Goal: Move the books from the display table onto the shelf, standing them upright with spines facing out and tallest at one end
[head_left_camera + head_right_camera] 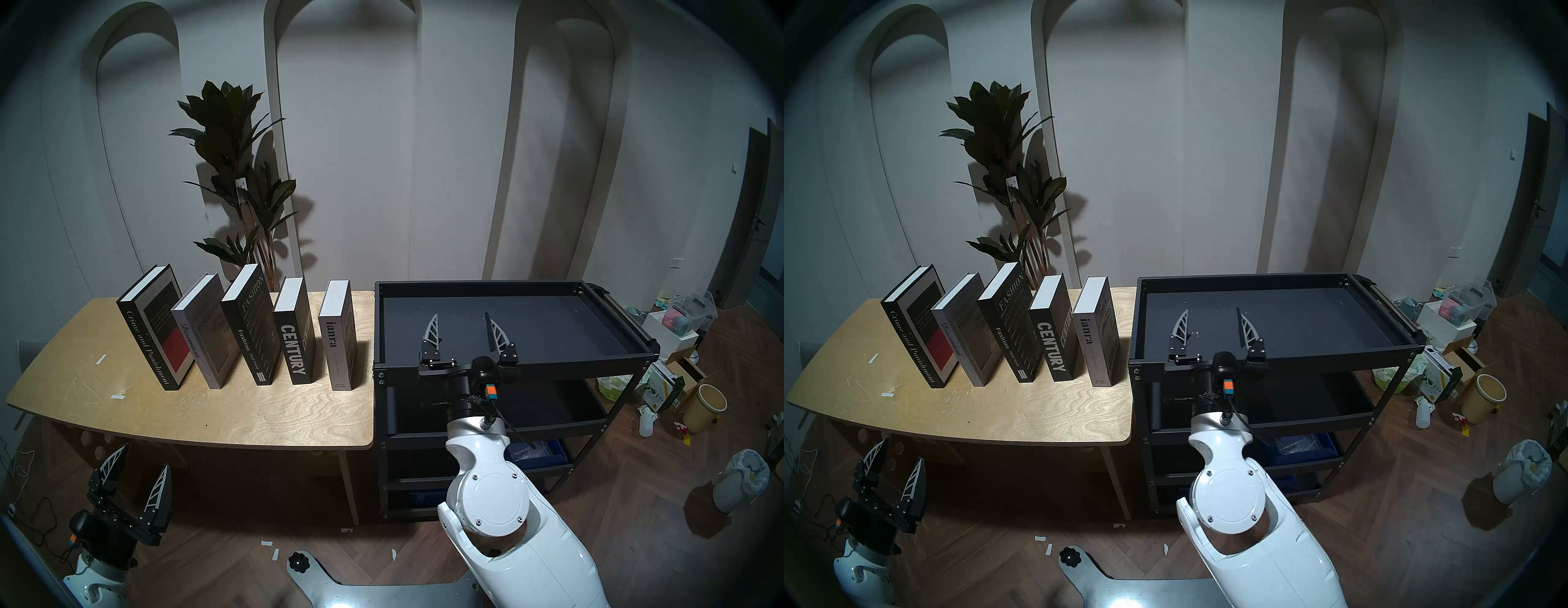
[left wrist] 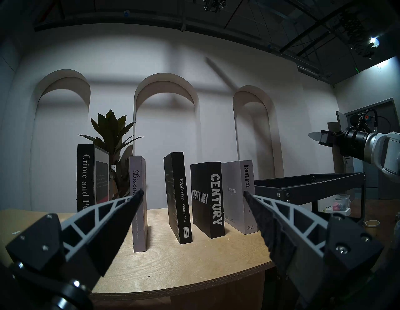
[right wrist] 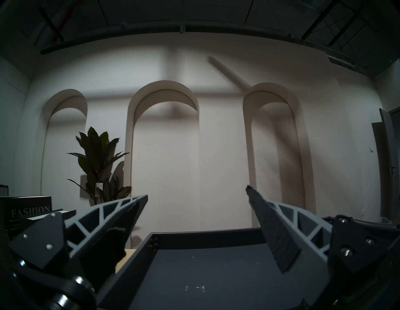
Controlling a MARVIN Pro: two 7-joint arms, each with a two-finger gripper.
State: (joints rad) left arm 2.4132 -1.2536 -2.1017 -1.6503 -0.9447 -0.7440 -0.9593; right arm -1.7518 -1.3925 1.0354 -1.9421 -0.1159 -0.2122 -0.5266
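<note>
Left claw (image 1: 143,457) low, jaws spread, empty; right claw (image 1: 460,317) raised, jaws spread, empty.

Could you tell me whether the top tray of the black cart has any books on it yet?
Empty. The cart's top tray shows only bare dark surface, with the open right end effector above it; all five books stand on the wooden table.

Discontent book (image 2: 138,203): spine title half hidden by left finger | floor clutter (image 1: 679,365): too small to identify
</note>
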